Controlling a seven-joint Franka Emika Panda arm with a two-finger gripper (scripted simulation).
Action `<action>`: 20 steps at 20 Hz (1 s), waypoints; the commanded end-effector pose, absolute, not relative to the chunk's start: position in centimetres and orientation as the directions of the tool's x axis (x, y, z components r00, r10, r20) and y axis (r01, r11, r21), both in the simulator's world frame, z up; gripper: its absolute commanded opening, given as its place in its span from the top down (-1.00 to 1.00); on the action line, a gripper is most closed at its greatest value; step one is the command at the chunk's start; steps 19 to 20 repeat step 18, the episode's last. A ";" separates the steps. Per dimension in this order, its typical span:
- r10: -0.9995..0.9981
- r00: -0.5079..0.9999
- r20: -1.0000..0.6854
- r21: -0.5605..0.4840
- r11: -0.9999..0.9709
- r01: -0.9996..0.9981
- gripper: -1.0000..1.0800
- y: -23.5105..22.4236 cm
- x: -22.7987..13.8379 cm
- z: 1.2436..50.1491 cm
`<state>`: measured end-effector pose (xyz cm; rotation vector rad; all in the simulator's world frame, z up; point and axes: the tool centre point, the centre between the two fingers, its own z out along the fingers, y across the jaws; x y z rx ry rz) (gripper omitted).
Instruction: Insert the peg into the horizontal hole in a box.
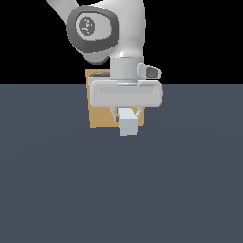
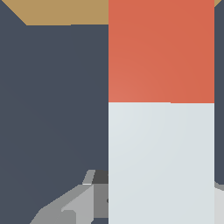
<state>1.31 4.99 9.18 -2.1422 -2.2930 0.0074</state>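
The gripper (image 1: 127, 114) is clamped on the peg (image 1: 128, 124), holding it lengthwise just above the dark desk (image 1: 57, 180); the pale grey end faces the exterior camera at 6 o'clock, the orange-red end points toward the tan box (image 1: 102, 116) at 12 o'clock; in the wrist view that orange end (image 2: 161, 50) reaches the box (image 2: 65, 12); the hole is hidden behind arm and peg

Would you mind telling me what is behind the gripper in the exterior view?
The tan box stands behind the gripper, which holds the peg. The gripper and peg cover the middle of the box's face, so the hole cannot be seen.
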 end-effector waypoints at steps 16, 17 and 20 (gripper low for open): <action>0.998 -0.071 0.001 0.003 0.071 0.997 1.00 16.8 0.7 9.7; 0.998 -0.071 0.001 0.003 0.071 0.997 1.00 17.0 0.7 9.7; 0.998 -0.071 0.001 0.003 0.071 0.997 1.00 17.0 0.7 9.7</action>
